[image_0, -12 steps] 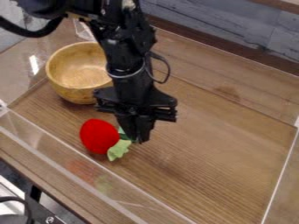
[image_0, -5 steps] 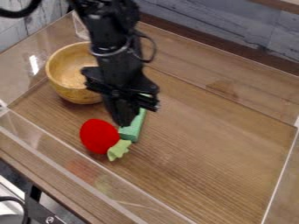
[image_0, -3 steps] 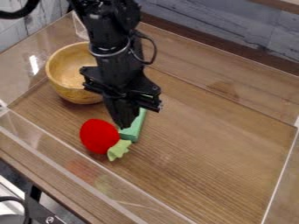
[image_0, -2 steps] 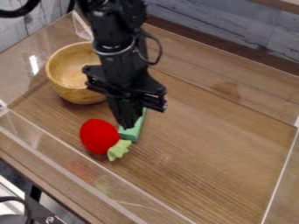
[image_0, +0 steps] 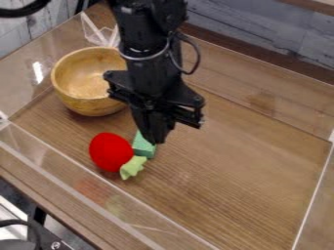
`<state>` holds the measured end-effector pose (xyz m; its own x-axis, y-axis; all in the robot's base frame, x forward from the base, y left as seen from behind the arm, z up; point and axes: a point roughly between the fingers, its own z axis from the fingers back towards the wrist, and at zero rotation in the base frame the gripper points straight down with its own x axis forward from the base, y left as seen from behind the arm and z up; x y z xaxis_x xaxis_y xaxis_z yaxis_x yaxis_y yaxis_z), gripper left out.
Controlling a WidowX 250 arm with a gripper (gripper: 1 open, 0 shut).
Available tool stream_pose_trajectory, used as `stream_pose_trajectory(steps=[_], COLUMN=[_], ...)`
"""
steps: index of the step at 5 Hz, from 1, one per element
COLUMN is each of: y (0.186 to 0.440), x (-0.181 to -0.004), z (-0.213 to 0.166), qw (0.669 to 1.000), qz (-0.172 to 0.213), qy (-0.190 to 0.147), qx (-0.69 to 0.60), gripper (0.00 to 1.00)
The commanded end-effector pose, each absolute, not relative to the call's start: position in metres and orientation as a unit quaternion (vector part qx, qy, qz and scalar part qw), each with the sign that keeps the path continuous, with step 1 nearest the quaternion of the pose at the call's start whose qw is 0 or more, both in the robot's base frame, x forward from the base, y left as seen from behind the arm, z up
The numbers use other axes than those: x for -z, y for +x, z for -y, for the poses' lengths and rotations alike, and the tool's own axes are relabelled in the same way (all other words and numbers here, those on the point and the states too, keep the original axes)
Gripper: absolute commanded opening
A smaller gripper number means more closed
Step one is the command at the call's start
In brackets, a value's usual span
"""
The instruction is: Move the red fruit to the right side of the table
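Note:
The red fruit lies on the table at the front left, a small round bright red ball. A light green leafy piece sticks out of its right side. My gripper points straight down, just above and to the right of the fruit, with its tips over the upper end of the green piece. The dark fingers taper into one mass with no gap showing between them. I cannot tell whether they pinch the green piece or only hang in front of it.
A wooden bowl stands at the back left, behind the fruit and beside the arm. Clear acrylic walls run along the table's edges, the front one close to the fruit. Bare wood stretches to the right of the gripper.
The gripper has shifted to the right and a little up, now covering more of the green piece's upper end. The red fruit and the bowl lie where they were.

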<state>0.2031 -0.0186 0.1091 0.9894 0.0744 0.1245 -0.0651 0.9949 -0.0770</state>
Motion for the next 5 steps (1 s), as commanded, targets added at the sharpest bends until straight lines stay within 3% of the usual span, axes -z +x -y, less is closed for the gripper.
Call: stream_pose_trajectory(steps=[1, 2, 4, 5], y=[0.197, 0.189, 0.195, 0.195], x=[-0.113, -0.108, -0.082, -0.078], z=[0.022, 0.021, -0.004, -0.001], qw=[0.996, 0.996, 0.998, 0.999], qz=[0.07, 0.067, 0.054, 0.047], qy=[-0.032, -0.026, -0.016, -0.012], qx=[-0.036, -0.045, -0.014, -0.004], gripper=[1.0, 1.0, 1.0, 1.0])
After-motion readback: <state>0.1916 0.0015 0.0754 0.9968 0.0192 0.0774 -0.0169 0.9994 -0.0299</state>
